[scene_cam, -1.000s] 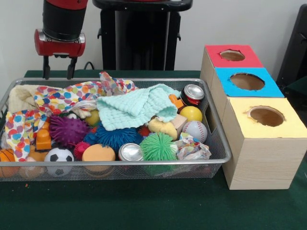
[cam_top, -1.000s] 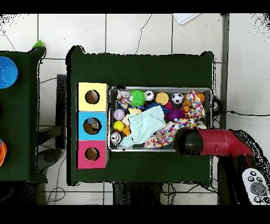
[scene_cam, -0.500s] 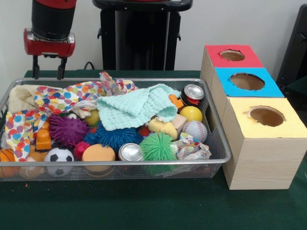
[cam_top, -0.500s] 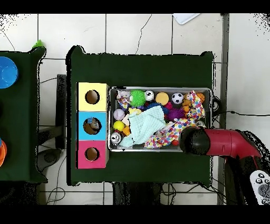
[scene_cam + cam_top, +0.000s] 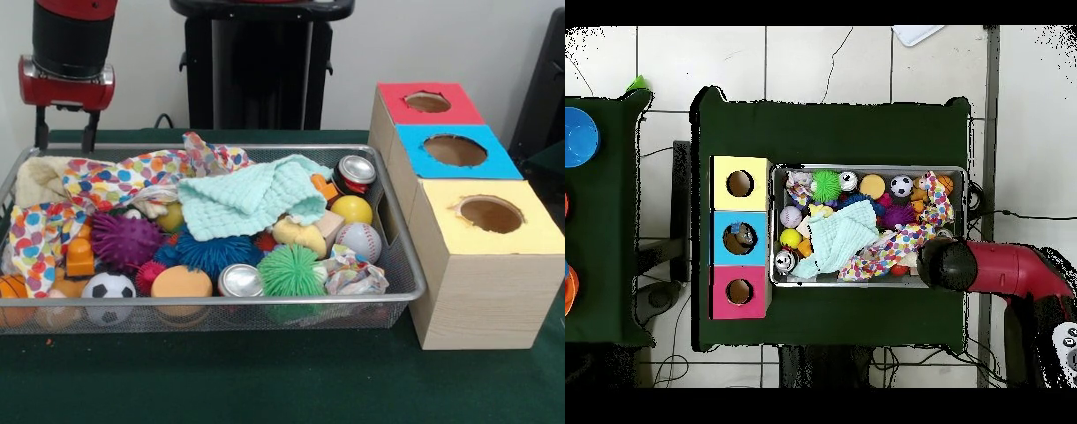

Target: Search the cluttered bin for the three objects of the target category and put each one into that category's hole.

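Presently: gripper [image 5: 63, 130] empty, fully open, above the wire bin's [image 5: 402, 261] far corner.
Two soda cans show, one [image 5: 240, 281] at the front rim, one [image 5: 355, 173] beside the boxes; lift the mint cloth [image 5: 250, 198] to seek a third.

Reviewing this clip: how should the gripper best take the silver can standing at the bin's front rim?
The silver can stands with its top facing up, round wall hidden below. Probably come straight down and pinch across the wall; the green spiky ball and orange ball crowd its sides.
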Controlling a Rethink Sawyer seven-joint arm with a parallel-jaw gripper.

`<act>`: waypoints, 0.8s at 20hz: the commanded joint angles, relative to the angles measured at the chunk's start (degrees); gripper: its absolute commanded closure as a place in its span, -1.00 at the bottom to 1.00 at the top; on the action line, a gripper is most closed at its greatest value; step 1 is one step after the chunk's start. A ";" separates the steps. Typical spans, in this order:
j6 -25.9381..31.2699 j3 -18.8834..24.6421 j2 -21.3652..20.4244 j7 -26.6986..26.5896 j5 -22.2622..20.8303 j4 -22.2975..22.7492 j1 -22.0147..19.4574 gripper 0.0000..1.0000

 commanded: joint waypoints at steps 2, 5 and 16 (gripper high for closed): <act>1.88 4.90 4.77 -10.79 -5.01 -3.20 -1.09 -1.00; 0.68 4.20 5.17 -8.32 -5.64 -2.51 -0.43 -1.00; -1.76 2.40 6.95 -4.13 -8.84 -1.48 1.20 -1.00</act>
